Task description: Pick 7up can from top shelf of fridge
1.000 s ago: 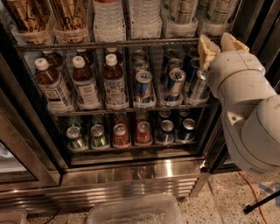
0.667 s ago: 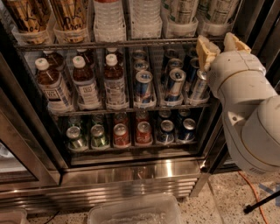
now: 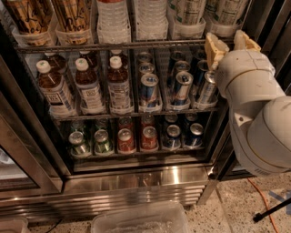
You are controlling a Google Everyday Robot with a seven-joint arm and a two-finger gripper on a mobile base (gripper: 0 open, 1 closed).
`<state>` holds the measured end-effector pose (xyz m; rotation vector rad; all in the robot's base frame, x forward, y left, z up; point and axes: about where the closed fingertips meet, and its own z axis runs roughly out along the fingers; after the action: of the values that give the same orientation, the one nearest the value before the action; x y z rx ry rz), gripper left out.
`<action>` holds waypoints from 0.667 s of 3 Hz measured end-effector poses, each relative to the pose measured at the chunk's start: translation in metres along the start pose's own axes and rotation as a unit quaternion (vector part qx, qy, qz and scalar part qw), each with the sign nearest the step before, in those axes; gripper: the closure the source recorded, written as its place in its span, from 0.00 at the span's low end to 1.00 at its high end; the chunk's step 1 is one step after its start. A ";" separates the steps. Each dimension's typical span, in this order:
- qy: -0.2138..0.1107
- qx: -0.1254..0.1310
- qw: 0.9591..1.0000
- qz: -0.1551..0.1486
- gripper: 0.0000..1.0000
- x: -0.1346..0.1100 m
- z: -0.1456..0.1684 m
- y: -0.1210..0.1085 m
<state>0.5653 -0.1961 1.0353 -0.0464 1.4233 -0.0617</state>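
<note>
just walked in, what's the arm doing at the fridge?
The robot's arm is up at the fridge. Its end effector hovers at the right end of the top shelf, open and empty, just below a 7up can standing in a clear holder. Nothing is grasped yet.

Dim, warm-toned and slightly soft, with glare on the fridge's (image 3: 28,150) steel base (image 3: 136,178) and can lids (image 3: 149,133).
</note>
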 end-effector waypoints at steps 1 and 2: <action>-0.011 0.007 1.000 0.000 0.34 -0.003 0.014 -0.007; -0.013 0.012 1.000 0.001 0.31 -0.003 0.025 -0.011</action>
<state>0.5896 -0.2074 1.0429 -0.0251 1.3960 -0.0757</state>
